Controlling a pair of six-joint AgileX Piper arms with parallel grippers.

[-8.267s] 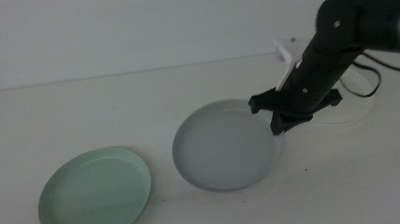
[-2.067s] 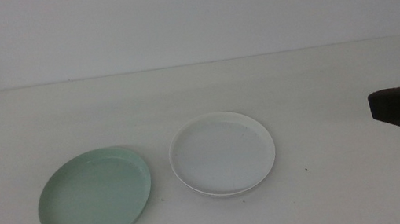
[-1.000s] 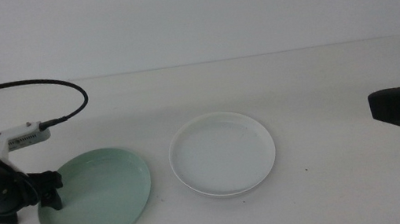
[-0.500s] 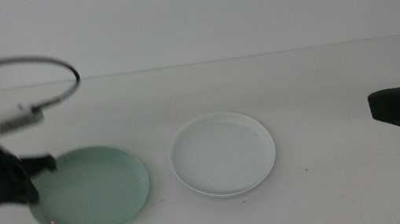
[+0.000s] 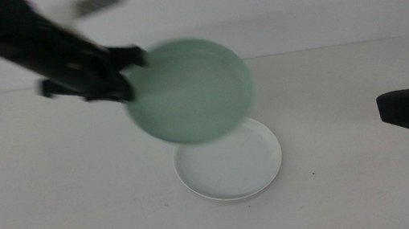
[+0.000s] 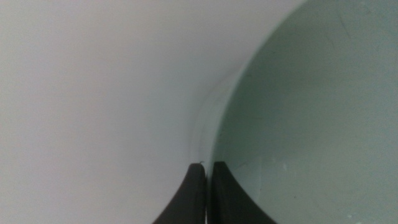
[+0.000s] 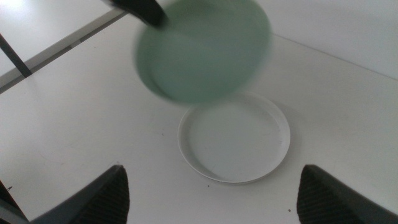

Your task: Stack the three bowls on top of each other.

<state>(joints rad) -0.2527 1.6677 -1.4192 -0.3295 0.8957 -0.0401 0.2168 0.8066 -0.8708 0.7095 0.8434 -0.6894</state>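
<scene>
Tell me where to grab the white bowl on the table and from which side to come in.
Grip the low rim of the white bowl, one jaw inside and one outside; it lies flat and shallow, so nothing else offers a hold. The right-hand rim looks best: the open right gripper waits on that side, while the left gripper holds the mint green bowl in the air above the far rim.

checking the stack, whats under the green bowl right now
The mint green bowl is in the air, gripped at its rim by the left gripper. Below it sits the white bowl on the table. No grey bowl can be made out; the right gripper waits, open.
</scene>
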